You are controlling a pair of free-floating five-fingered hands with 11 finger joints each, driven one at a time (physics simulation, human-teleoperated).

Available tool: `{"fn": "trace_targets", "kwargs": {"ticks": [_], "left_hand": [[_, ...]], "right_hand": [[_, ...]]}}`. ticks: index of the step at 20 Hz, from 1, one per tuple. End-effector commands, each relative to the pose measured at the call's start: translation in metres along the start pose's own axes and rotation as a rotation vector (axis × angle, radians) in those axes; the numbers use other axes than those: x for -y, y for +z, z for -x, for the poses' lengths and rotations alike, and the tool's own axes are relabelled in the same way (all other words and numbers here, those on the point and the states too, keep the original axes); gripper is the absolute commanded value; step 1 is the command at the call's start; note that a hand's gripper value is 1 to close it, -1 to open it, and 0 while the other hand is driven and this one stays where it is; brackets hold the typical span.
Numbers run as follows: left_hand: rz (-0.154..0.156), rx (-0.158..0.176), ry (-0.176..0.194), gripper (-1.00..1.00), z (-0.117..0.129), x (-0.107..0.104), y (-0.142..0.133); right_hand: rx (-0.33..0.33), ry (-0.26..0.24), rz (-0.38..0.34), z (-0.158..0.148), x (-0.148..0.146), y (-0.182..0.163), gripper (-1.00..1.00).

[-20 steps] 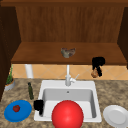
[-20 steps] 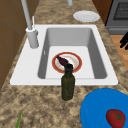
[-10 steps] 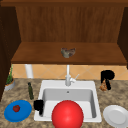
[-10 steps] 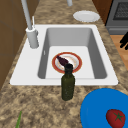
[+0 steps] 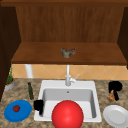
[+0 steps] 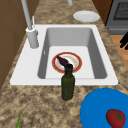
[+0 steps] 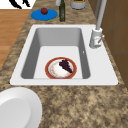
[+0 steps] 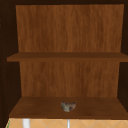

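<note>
Front view: faces the white rectangular sink (image 5: 67, 100) and the wooden wall shelf (image 5: 37, 53) above it, from some way back. Left and right side views: look along the speckled stone worktop (image 6: 37, 105) from opposite ends, close in, sharing the sink. Upper view: faces the shelves, sharing the lower one with the front view.

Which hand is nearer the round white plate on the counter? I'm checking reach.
Right. The right hand hovers just behind the round white plate; the left hand is across the sink, by its left rim.
</note>
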Motion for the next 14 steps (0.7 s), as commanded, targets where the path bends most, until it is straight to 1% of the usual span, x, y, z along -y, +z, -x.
{"fn": "trace_targets", "kwargs": {"ticks": [1, 4, 9, 14], "left_hand": [[0.000, 0.000, 0.000, 0.00, 0.000, 0.000, 0.000], [0.000, 0.000, 0.000, 0.00, 0.000, 0.000, 0.000], [0.000, 0.000, 0.000, 0.00, 0.000, 0.000, 0.000], [0.000, 0.000, 0.000, 0.00, 0.000, 0.000, 0.000]], "right_hand": [[-0.051, -0.014, 0.022, 0.014, -0.031, -0.008, 1.00], [-0.064, -0.011, 0.014, 0.025, -0.057, -0.015, 1.00], [-0.079, -0.007, 0.020, 0.044, -0.099, -0.025, 1.00], [-0.103, -0.009, 0.016, 0.056, -0.139, -0.040, 1.00]]}}
